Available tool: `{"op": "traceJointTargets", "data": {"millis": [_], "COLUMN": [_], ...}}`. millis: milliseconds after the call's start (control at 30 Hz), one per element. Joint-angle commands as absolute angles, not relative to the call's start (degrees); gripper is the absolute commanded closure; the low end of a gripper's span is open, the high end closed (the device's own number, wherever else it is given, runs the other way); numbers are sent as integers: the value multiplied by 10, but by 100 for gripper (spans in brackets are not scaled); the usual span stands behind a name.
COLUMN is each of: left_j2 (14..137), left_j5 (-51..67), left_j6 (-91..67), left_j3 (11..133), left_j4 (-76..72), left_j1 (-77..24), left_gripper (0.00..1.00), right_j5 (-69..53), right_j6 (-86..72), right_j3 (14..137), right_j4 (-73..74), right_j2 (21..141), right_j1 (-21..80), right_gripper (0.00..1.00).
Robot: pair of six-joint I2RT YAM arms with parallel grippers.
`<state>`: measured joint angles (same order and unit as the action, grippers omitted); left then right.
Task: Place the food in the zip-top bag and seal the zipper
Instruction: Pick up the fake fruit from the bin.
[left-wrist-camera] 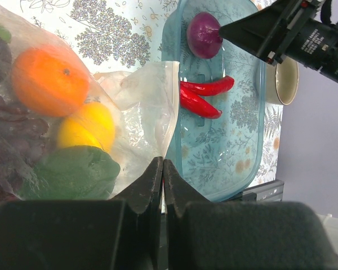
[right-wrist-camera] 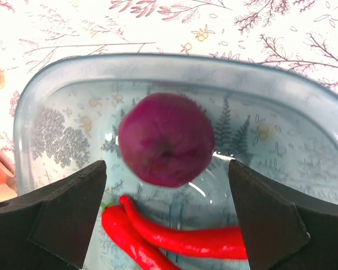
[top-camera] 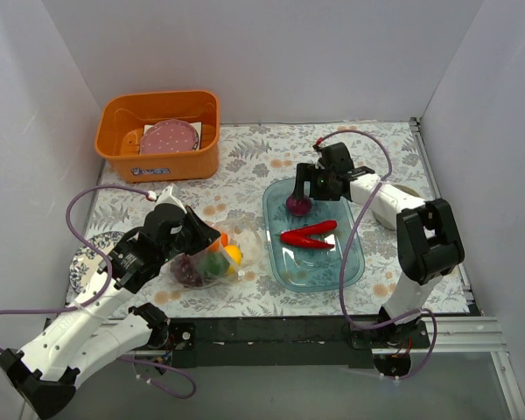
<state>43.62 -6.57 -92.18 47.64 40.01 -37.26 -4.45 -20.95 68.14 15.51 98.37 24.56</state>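
The clear zip-top bag (top-camera: 245, 248) lies left of the blue tray and holds an orange (left-wrist-camera: 48, 79), a yellow lemon (left-wrist-camera: 87, 126), a green fruit (left-wrist-camera: 67, 171) and dark red grapes (left-wrist-camera: 3, 146). My left gripper (left-wrist-camera: 163, 163) is shut on the bag's mouth edge (left-wrist-camera: 172, 107); it also shows in the top view (top-camera: 212, 238). My right gripper (right-wrist-camera: 166, 169) is open and hovers over a round purple piece (right-wrist-camera: 166, 139) at the far end of the tray, straddling it without touching. Two long red chilies (right-wrist-camera: 174, 236) lie just in front of it, also seen from above (top-camera: 308, 234).
The translucent blue oval tray (top-camera: 350, 262) sits centre right. An orange basket (top-camera: 157, 162) holding a pink dotted plate (top-camera: 168, 137) stands at the back left. A patterned plate (top-camera: 86, 262) lies under the left arm. A cup (left-wrist-camera: 287, 81) stands right of the tray.
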Motion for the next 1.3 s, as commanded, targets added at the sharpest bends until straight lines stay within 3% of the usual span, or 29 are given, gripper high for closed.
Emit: {"op": "traceJointTargets", "data": {"millis": [0,300,500,733,833,900,1067,1267], "left_j2": [426,427,432,432,428,427,430,434], "left_j5": [-64,-67,-63,-62,-62,-62,-59,-59], "left_j6": [-922,-918,-918,-918,-918,-919,-918,-916], "left_j3": [482,483,483,482,477,476,476,479], "left_j4": [401,403,400,402,402,403,399,397], "left_j1": [-374,-374,-374,-374,-374,-374,-374,-374], "left_gripper": [100,100,100,100,100,100,100,100], "right_j5": [-113,-157,-172,-175,-172,-172,-156,-143], "right_j6": [-224,-233,-230,-227,-223,-219,-214,-226], "right_j3": [708,672,665,649,641,635,641,671], "right_j4": [130,95,85,81,82,82,84,83], "right_j2": [1022,1045,1051,1043,1036,1028,1027,1048], "right_j1": [228,224,221,221,221,221,221,221], "right_gripper": [4,9,22,46,49,49,21,12]}}
